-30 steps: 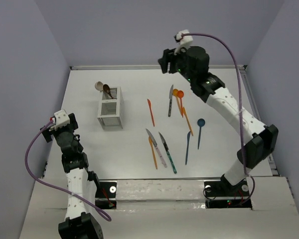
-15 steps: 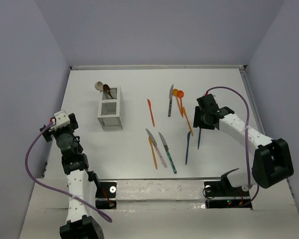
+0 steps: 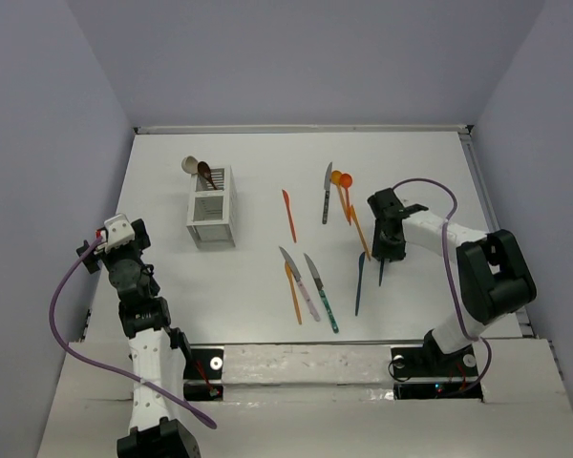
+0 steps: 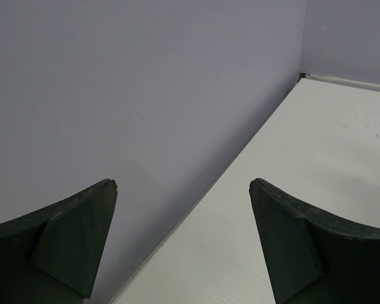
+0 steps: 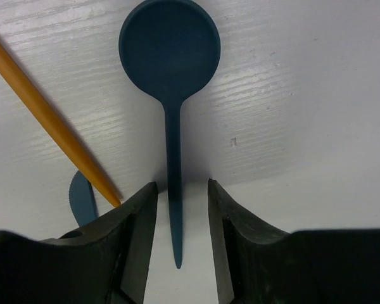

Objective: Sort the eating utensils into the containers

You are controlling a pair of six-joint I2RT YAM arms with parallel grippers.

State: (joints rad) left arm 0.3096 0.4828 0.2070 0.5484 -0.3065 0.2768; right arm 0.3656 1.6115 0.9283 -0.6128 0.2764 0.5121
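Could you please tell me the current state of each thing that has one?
Blue spoon: lying flat, ungripped.
Right claw: open, straddling that spoon's handle without gripping it.
Left claw: open, empty.
Caddy: upright, two spoons in its far compartment.

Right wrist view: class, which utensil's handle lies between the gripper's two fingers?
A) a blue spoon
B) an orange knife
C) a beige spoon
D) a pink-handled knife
A: the blue spoon has its thin handle running down between the fingers of the right gripper, with a gap on each side, while the orange handle lies outside them to the left.
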